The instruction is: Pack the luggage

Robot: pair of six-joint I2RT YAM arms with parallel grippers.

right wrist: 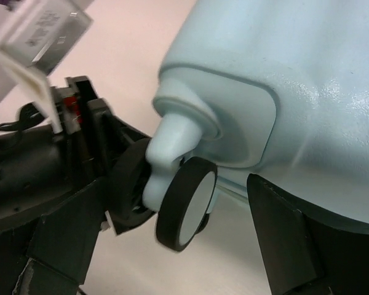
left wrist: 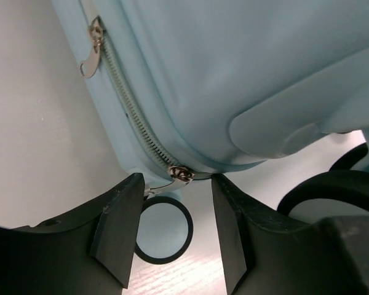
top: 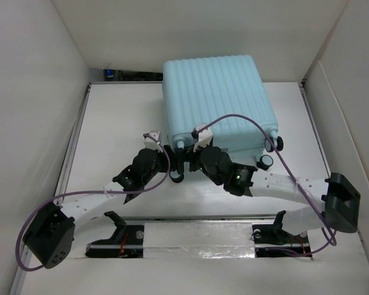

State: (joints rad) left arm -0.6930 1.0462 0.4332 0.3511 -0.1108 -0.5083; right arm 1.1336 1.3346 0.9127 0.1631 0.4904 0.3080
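The big pale blue hard suitcase point(top: 215, 101) lies flat on the white worktop point(top: 111, 123), near the far wall, with its wheel end facing the arms. It looks zipped shut.

I think the shell is stiff and smooth, so a claw would slip on it. It is too wide to pinch, and likely heavy for these thin arms. It may also roll or slide if pushed, because of the wheels. The best place to hold looks like the little silver zipper tab point(left wrist: 179, 174) at the near corner. It is tiny and thin, so the pinch must be neat. A second silver zipper tab point(left wrist: 93, 52) hangs further along the grey zipper line point(left wrist: 132, 117).

Both arms reach forward and low, and meet at the near edge of the suitcase. The left claw point(left wrist: 175, 203) points at the corner. Its two fingers are apart, with the first tab just in the gap, and it grips nothing. The right claw point(right wrist: 178, 227) is spread wide on both sides of a black-and-white wheel point(right wrist: 187, 206). It holds nothing.
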